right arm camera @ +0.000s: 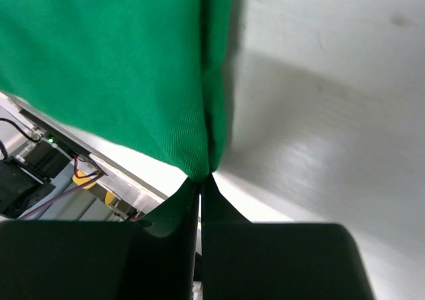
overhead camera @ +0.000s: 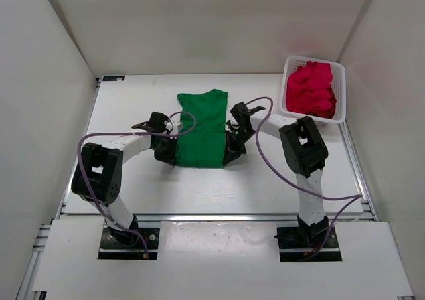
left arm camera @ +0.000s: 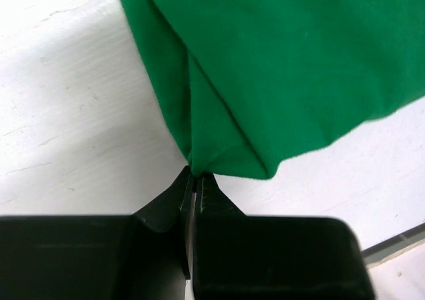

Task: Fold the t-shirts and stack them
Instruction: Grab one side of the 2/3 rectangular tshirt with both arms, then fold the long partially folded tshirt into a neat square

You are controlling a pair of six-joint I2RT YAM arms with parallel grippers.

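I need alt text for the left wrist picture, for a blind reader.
The left gripper, shut, pinches a folded corner of the green t-shirt. The rest of the shirt lies on the white table.

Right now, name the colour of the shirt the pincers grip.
Bright green shirt; top view shows it best.
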